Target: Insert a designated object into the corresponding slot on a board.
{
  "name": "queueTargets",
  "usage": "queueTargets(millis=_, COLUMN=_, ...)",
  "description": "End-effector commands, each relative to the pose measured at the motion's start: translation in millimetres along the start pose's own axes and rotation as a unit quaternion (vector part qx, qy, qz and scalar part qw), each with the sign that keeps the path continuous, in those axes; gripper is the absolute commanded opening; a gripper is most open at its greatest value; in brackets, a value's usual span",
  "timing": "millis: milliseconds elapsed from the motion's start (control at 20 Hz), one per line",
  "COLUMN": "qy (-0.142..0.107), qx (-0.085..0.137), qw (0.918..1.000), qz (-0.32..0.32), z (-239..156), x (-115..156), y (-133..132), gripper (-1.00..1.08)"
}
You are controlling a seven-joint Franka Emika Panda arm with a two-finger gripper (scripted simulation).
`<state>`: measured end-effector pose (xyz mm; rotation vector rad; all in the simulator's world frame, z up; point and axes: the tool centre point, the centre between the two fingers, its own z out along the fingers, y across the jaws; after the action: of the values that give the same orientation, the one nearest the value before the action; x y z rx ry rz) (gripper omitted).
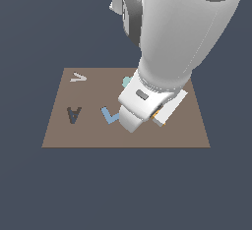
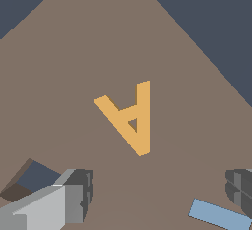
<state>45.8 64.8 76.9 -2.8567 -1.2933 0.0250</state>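
The orange A-shaped block [image 2: 130, 118] lies flat on the brown board [image 2: 74, 52]. In the wrist view my gripper [image 2: 160, 192] is open, with grey fingertips [image 2: 78, 194] standing wide apart, and it holds nothing. The block lies ahead of the fingers and touches neither. In the exterior view the white hand [image 1: 140, 103] hovers over the board's [image 1: 59, 135] right half, and only a sliver of the orange block [image 1: 158, 111] shows beside it. The dark A-shaped slot [image 1: 74, 114] is at the board's left, away from the hand.
A light-blue L-shaped piece [image 1: 110, 115] lies between the slot and the hand; it also shows in the wrist view [image 2: 219, 215]. A white V-shaped piece [image 1: 78, 77] lies at the far left corner. A teal piece [image 1: 126, 81] peeks out behind the arm. A dark square hole [image 2: 34, 177] is near one finger.
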Motion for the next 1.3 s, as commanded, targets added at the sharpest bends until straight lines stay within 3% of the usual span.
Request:
queueTargets(millis=0, qy=0.002, qx=-0.002, qw=0.9991, qz=-0.043, z=6.4, x=8.4, y=-2.0, gripper=1.00)
queueTargets(millis=550, qy=0.005, qx=-0.006, qw=0.9877, qz=-0.156, z=24.2, x=29.0, y=-12.2, gripper=1.00)
queueTargets(millis=1250, qy=0.005, qx=-0.007, qw=0.9851, qz=-0.172, z=43.1, x=31.5, y=-14.4, gripper=1.00)
